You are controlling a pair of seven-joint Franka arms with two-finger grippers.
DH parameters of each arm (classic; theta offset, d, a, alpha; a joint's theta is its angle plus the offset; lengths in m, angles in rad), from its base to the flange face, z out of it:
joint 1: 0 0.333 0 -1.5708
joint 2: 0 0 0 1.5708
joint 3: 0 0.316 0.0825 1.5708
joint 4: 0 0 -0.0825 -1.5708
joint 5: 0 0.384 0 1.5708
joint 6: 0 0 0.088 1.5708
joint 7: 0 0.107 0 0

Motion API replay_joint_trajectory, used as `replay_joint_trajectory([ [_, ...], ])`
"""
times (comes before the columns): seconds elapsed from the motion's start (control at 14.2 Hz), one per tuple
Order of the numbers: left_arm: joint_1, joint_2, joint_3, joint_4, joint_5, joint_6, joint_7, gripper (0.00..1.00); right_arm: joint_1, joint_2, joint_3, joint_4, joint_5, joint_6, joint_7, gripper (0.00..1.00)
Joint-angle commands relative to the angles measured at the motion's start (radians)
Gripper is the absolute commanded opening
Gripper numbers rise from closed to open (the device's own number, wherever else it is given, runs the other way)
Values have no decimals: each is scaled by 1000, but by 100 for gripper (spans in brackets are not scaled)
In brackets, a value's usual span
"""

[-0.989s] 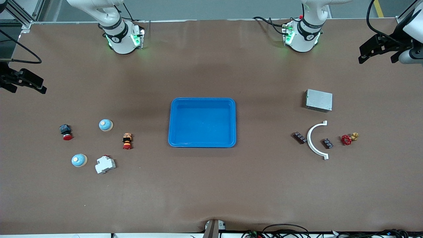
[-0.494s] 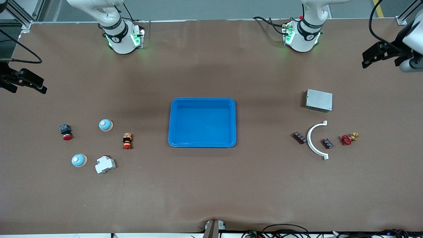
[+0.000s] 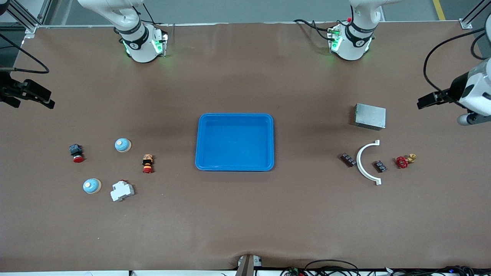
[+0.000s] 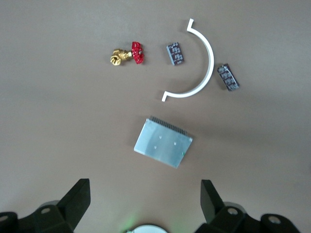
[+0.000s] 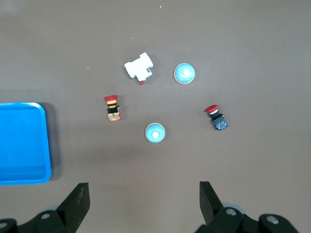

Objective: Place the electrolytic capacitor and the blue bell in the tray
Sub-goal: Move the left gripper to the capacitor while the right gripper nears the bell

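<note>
Tray point(image 3: 234, 142) sits bare at the table's point(image 3: 245, 222) middle. Two blue bells lie toward the right arm's end — one point(image 3: 122, 145) farther from the front camera, one point(image 3: 92, 186) nearer, beside a white breaker point(image 3: 122, 191). Since a second ago the left tool point(image 4: 143, 196) has swung down over the left arm's end, above the grey box point(image 3: 369, 116), fingers wide apart, holding nothing. The right tool point(image 5: 143, 196) waits over its own end, spread and empty, unmoved. No readable writing.

the left gripper point(image 3: 431, 100) has swung from up near the table's corner down toward six o'clock, now hanging with its jaws apart at three o'clock of the metal box point(image 3: 370, 116).
</note>
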Motion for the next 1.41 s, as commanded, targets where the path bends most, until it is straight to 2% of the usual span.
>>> replay_joint_trajectory([
  [0.0,-3,-28,-14,-121,-6,139,-23,100,7,11,3,20,-5,-12,5,100],
  [0.14,-3,19,-12,-162,-6,248,-25,100,10,22,6,20,-5,-14,5,100],
  [0.85,-9,355,-14,-164,3,616,-168,100,84,108,6,17,-22,-15,-5,100],
  [1.13,-2,449,-14,-165,2,746,-192,94,105,192,5,-1,-42,-14,-5,100],
  [1.27,-2,501,-10,-165,0,829,-197,91,99,229,6,-37,-56,30,-12,100],
  [1.34,-2,518,-7,-162,0,852,-197,90,96,229,6,-87,-56,82,-12,100],
])
